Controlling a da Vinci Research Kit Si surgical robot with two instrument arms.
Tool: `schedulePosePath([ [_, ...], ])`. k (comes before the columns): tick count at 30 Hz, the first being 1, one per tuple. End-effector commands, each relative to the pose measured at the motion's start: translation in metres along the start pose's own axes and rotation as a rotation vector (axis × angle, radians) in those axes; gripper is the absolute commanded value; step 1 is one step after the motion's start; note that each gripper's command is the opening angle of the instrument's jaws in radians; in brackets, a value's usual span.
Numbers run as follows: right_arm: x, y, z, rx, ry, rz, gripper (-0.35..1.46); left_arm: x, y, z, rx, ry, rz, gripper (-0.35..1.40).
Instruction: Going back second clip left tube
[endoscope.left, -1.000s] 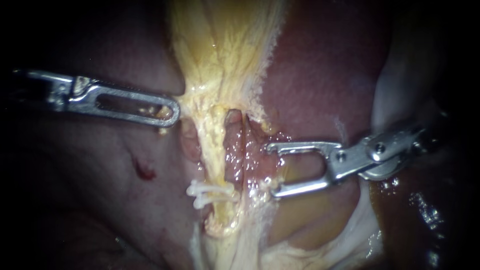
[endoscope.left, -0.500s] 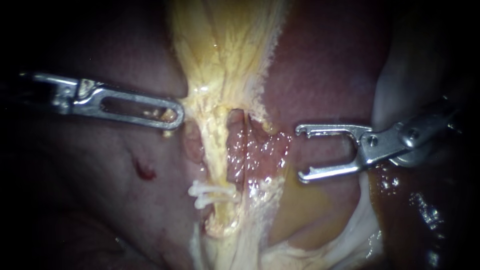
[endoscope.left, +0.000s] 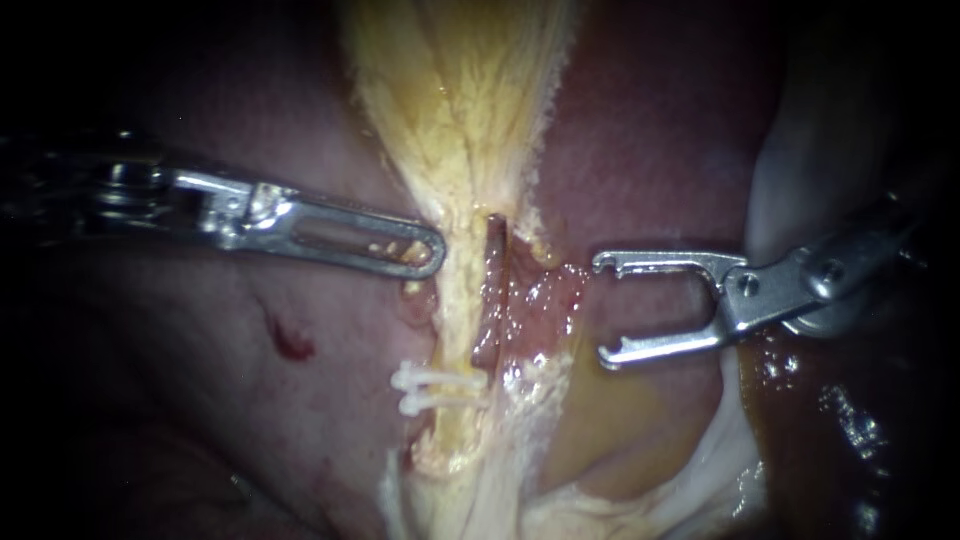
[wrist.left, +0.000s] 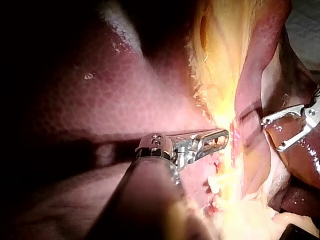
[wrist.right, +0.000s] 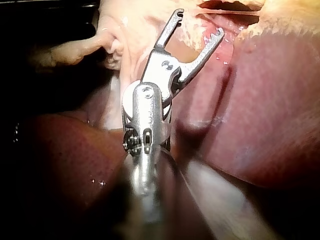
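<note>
Where the clips sit: two white clips (endoscope.left: 440, 388) lie one just under the other across the lower end of the left tube (endoscope.left: 455, 310). Their knobbed ends stick out on its left side.
Left tube: pale yellow and straight. It runs down from a fan of yellow tissue (endoscope.left: 460, 90) to the clips.
Right tube (endoscope.left: 492, 300): pink and wet, just beside the left tube, with a dark slit between the two at the top.
Left instrument (endoscope.left: 435, 250): its long, slotted end effector is pressed together, with yellow crumbs in the slot. The tip touches the edge of the yellow tissue just beside the left tube, well above the clips. I cannot tell whether it pinches a fold there.
Right instrument (endoscope.left: 603, 308): its end effector is spread wide and holds nothing. The two hooked tips point toward the tubes and stand apart from them, on the right tube's far side.
Liver (endoscope.left: 650, 140): dark red around the tubes, with a small red spot (endoscope.left: 288, 345) below the left instrument.
Count: two clips, two tubes, two instruments.
</note>
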Motion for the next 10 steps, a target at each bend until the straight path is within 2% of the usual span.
schedulePosePath([
  [1, 0.0000, 0.0000, 0.0000, 0.000, 0.000, 0.000, 0.50, 0.0001, 0.0001, 0.0001, -0.002, 0.000, 0.000, -0.35],
  [10, 0.0002, -0.0001, 0.0000, 0.001, 0.000, 0.001, 0.50, 0.0001, 0.0003, 0.0001, -0.003, 0.003, 0.001, -0.35],
])
